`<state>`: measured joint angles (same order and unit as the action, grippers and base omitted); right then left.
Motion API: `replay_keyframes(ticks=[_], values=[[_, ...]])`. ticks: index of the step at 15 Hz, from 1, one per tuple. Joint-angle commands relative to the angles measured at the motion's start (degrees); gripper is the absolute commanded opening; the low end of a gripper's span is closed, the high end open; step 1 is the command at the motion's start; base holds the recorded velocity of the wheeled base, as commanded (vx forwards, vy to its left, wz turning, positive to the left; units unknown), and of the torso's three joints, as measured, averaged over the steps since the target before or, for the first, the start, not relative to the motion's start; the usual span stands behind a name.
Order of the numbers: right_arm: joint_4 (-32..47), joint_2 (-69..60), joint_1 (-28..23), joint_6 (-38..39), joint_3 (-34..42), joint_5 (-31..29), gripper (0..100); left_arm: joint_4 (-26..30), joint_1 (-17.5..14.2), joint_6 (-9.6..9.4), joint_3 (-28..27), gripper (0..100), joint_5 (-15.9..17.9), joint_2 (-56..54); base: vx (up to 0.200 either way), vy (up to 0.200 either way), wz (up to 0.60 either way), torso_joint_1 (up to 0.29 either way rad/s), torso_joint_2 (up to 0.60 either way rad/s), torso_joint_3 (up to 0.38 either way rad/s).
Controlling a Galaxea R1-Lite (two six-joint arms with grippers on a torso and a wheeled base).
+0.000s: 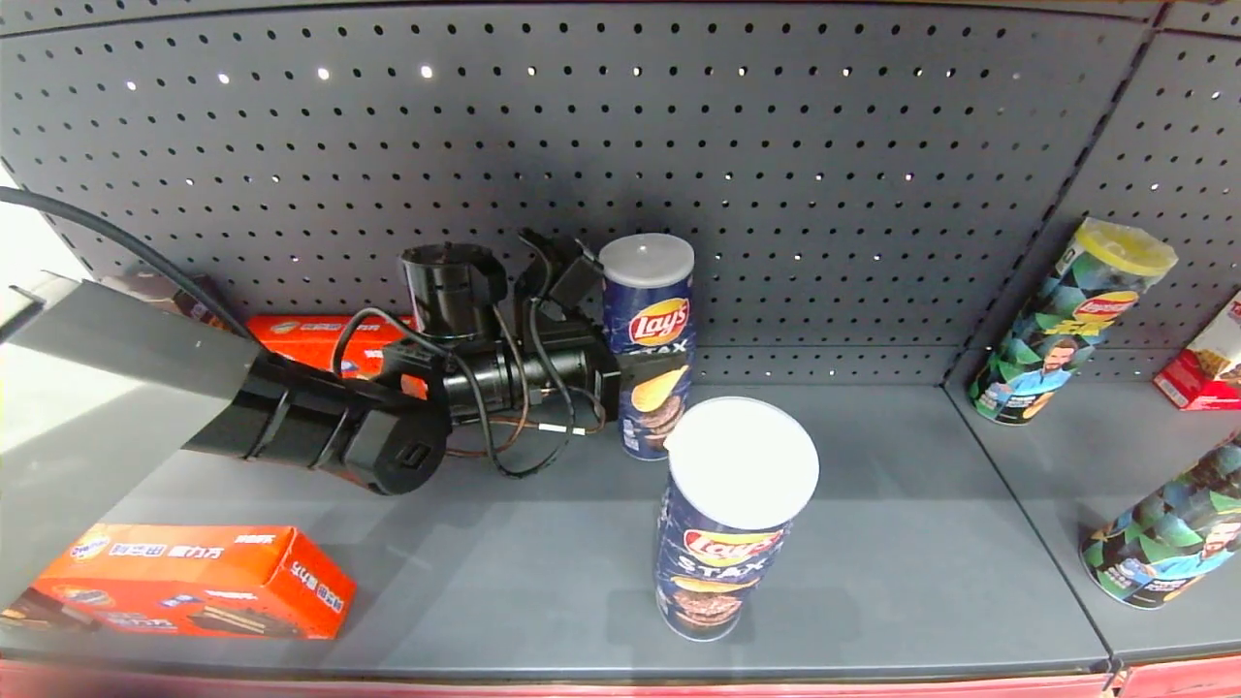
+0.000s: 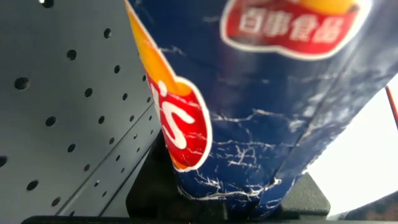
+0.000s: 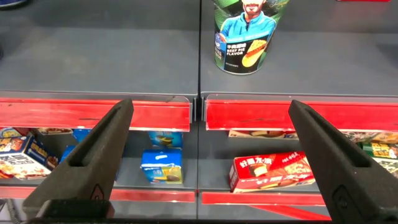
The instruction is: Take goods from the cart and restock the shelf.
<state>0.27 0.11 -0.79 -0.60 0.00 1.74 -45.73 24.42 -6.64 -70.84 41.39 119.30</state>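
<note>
A blue chip can (image 1: 648, 291) with a white lid stands upright near the back of the grey shelf (image 1: 921, 543). My left gripper (image 1: 628, 373) is shut on its lower half from the left side. In the left wrist view the same blue can (image 2: 261, 106) sits between the dark fingers (image 2: 149, 193), next to the pegboard wall. A second blue can (image 1: 727, 523) stands upright closer to the shelf's front edge, free of any gripper. My right gripper (image 3: 214, 162) hangs open with nothing in it, in front of the shelf's red rails.
Two orange boxes lie at the left: one in front (image 1: 194, 582), one at the back (image 1: 320, 339). Green chip cans (image 1: 1066, 320) (image 1: 1163, 533) and a red box (image 1: 1202, 364) fill the right bay. A green can (image 3: 244, 34) stands above the red price rail (image 3: 93, 113); snack boxes (image 3: 273, 171) lie below.
</note>
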Motion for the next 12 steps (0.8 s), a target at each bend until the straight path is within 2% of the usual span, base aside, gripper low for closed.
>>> replay_keyframes(ticks=[1,4,5,8,12], values=[[0.0,0.2,0.0,0.0,0.0,0.0,100,-0.2,0.1,-0.04,-0.9,0,0.0,0.8,0.0,0.0,0.0,0.0,0.0,0.0],[0.0,0.2,0.0,0.0,0.0,0.0,100,-0.3,0.3,-0.12,-0.4,0,-0.1,0.9,0.0,0.0,0.0,0.0,0.0,0.0],[0.0,0.2,0.0,0.0,0.0,0.0,100,-0.2,0.3,0.05,-0.3,100,-0.2,0.8,0.0,0.0,0.0,0.0,0.0,0.0],[0.0,0.2,0.0,0.0,0.0,0.0,100,0.6,0.3,0.14,1.5,100,-0.4,-1.3,0.0,0.0,0.0,0.0,0.0,0.0],[0.0,0.2,0.0,0.0,0.0,0.0,100,0.6,0.5,0.23,7.6,100,-1.9,-6.8,0.0,0.0,0.0,0.0,0.0,0.0]])
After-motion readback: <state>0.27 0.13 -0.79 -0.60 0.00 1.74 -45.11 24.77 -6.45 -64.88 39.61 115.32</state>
